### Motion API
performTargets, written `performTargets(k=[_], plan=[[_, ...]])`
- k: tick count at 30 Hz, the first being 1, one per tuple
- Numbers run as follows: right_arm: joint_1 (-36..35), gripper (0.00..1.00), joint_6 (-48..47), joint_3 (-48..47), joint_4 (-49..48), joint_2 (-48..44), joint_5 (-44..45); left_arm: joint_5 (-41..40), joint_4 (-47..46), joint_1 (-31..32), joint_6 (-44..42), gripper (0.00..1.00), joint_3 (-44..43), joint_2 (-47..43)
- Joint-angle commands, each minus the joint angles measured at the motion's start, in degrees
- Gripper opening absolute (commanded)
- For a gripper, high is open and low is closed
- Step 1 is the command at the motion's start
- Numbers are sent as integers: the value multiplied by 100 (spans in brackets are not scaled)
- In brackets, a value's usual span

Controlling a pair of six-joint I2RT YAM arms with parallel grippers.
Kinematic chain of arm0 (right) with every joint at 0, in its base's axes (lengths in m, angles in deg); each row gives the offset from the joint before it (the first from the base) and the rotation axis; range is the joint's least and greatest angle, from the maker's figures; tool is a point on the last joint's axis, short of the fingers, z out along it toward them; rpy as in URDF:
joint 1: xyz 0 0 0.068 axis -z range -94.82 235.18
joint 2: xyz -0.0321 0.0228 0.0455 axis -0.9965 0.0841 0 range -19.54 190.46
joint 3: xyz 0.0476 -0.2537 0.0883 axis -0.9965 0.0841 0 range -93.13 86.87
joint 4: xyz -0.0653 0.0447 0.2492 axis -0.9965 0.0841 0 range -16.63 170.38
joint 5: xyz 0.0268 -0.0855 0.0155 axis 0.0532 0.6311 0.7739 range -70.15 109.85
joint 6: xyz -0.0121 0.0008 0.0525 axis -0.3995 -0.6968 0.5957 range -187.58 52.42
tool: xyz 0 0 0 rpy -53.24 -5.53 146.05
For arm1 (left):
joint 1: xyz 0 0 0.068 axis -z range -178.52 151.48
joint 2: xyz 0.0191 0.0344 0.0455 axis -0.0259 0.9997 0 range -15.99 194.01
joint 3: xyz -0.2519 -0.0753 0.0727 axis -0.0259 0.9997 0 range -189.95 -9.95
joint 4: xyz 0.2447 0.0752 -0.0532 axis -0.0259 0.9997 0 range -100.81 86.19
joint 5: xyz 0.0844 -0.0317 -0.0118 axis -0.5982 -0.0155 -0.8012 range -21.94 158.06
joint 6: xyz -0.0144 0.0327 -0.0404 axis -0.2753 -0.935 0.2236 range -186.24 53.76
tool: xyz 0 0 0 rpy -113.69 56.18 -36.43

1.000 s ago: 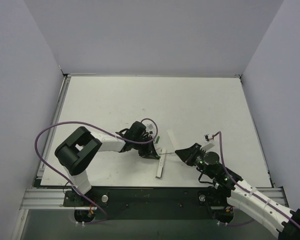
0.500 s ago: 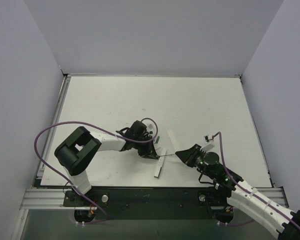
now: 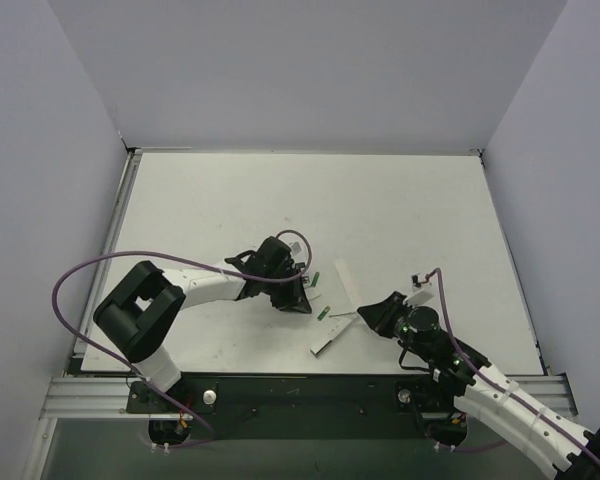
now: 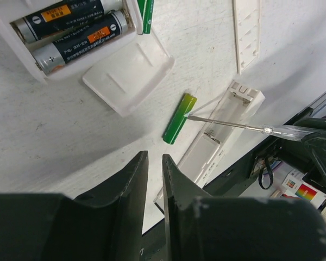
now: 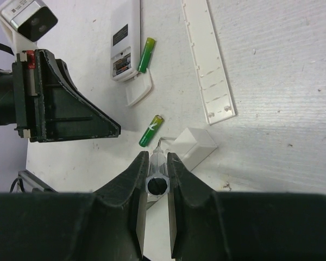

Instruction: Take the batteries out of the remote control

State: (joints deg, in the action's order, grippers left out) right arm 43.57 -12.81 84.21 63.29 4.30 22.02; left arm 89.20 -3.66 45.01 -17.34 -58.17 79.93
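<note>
A long white remote (image 3: 325,338) lies open and tilted near the front edge; it also shows in the left wrist view (image 4: 217,142). One green battery (image 4: 179,118) lies loose on the table beside it, also in the right wrist view (image 5: 151,130) and the top view (image 3: 324,312). A second green battery (image 5: 146,54) lies beside a small white remote (image 5: 124,46), whose open bay holds two dark batteries (image 4: 70,32). My right gripper (image 5: 157,163) is shut on a clear-handled screwdriver (image 5: 157,173), its tip at the loose green battery. My left gripper (image 4: 155,163) is slightly open and empty, above the table.
A long white cover strip (image 5: 206,60) lies behind the long remote, also in the top view (image 3: 345,283). A small white cover (image 4: 127,70) lies by the small remote. The table's front edge and the black rail (image 3: 300,392) run close in front of the long remote.
The long remote has turned from upright to tilted. A green battery now lies loose beside it. My right gripper with the screwdriver has shifted right and nearer; my left gripper moved slightly back.
</note>
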Motion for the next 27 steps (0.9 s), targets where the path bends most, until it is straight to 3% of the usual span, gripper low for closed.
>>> performTargets(k=[1,5,9,13,20,27], plan=[[65,0,-308,283,323,-256,178,-321,294,33,-197,29,-257,-406],[371,0,-903,-471,778,-3,12,-479,374,85,-364,34,-240,-627],[601,0,-1494,-1524,1438,332,-419,-462,348,331,-557,35,-249,-759],[601,0,-1714,-1974,2228,333,-568,-190,-12,682,-610,35,-275,-715],[601,0,-1715,-2213,3170,-72,-552,-49,-110,1087,-1083,35,-758,-311],[618,0,-1618,-2195,3654,-458,-473,-251,461,1395,-1822,36,-1417,224]])
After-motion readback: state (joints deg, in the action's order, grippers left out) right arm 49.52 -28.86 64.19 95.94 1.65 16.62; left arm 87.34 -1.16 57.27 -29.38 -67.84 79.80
